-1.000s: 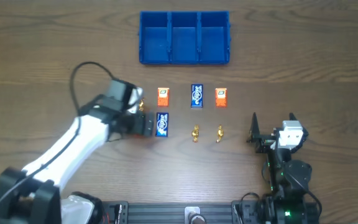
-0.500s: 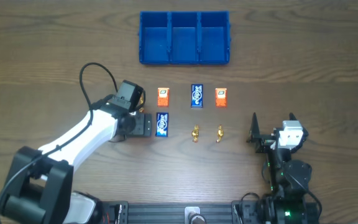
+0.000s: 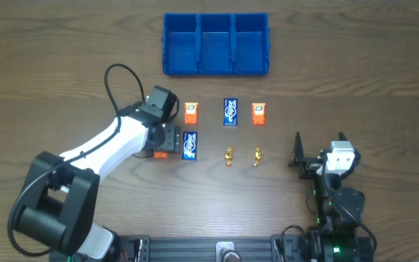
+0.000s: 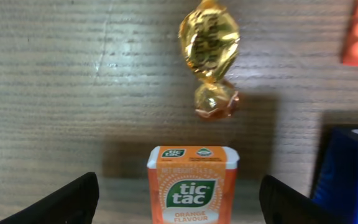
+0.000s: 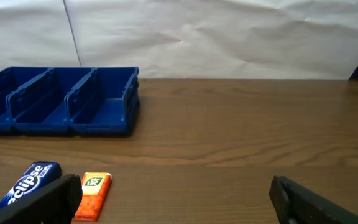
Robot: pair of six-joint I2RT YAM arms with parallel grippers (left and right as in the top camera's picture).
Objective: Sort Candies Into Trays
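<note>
Left end effector (image 4: 179, 194) stands spread, one finger either side of the orange mint box (image 4: 192, 185) lying on the worktop (image 3: 384, 87) short of the blue tray (image 3: 217, 70), apparently lined up to pinch it for sorting; right end effector (image 5: 174, 196) rests spread.

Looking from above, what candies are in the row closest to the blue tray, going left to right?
First the left orange box, then the blue pack, then the right orange box.
</note>
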